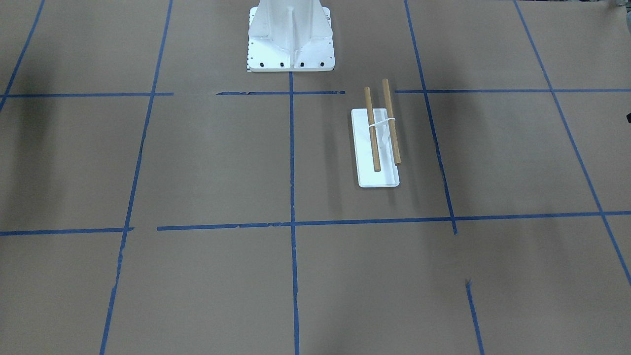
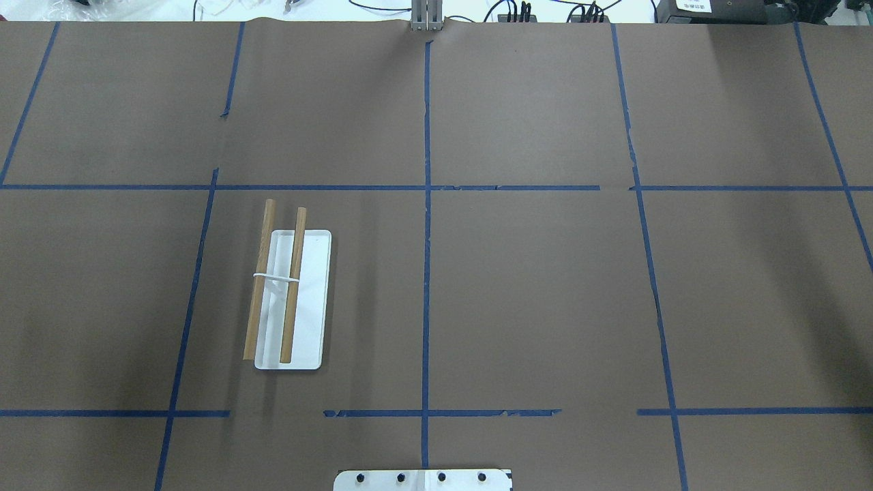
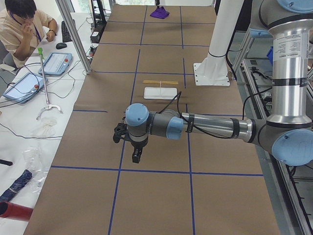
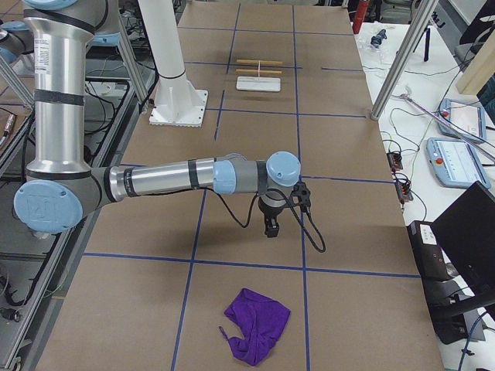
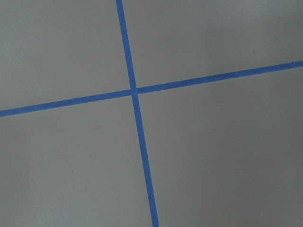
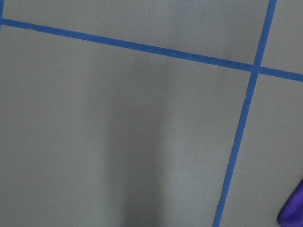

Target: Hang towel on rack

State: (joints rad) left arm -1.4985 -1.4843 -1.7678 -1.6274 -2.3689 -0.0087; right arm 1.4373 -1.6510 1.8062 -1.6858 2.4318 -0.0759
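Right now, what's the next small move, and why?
Probably move the right gripper over the crumpled deep purple cloth towel and lower to grasp it. The towel lies loose on the table near that gripper, untouched; the white-based rack with two wooden dowels stands bare at the robot's left.

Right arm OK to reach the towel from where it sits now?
Probably yes. The towel lies crumpled in the open, close to the right gripper, and nothing stands between them.

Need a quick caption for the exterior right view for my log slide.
Right tool hovers mid-table; crumpled purple towel in foreground, rack far beyond.
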